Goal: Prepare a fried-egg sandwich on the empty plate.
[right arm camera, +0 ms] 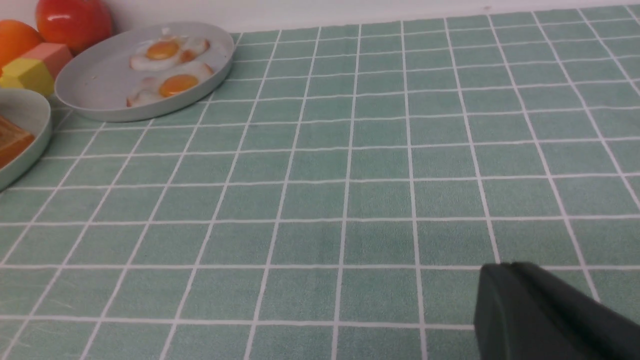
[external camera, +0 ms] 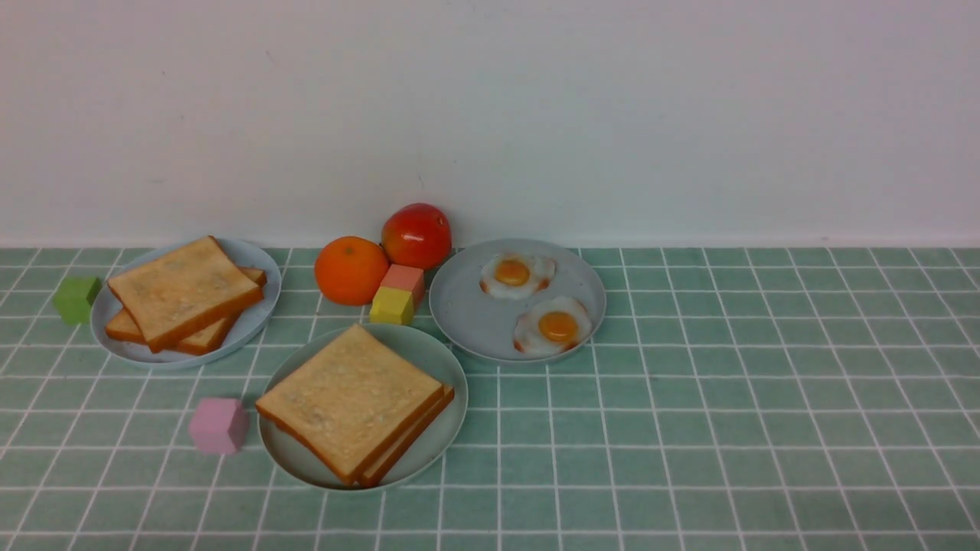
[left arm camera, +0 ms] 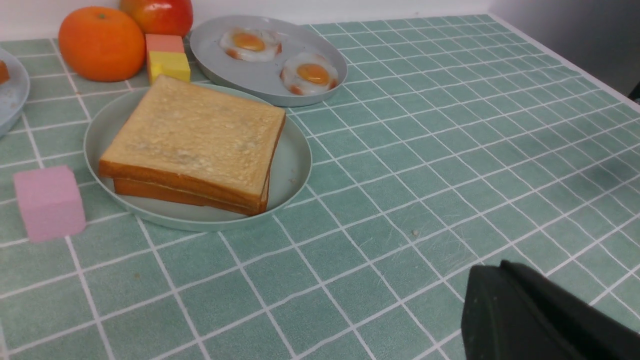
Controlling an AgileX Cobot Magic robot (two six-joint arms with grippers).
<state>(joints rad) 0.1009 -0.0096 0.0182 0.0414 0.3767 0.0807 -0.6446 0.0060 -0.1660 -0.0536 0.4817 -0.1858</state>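
Grippers closed — sandwich (external camera: 354, 403) golden, brown-crusted.

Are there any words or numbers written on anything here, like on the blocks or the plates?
None: no words, numbers, labels or signs show in any view.
The pink block, green block and yellow block have plain faces.
The mint-green plate and the plate with the eggs are unmarked.
The orange and the tiled tablecloth carry no writing either.
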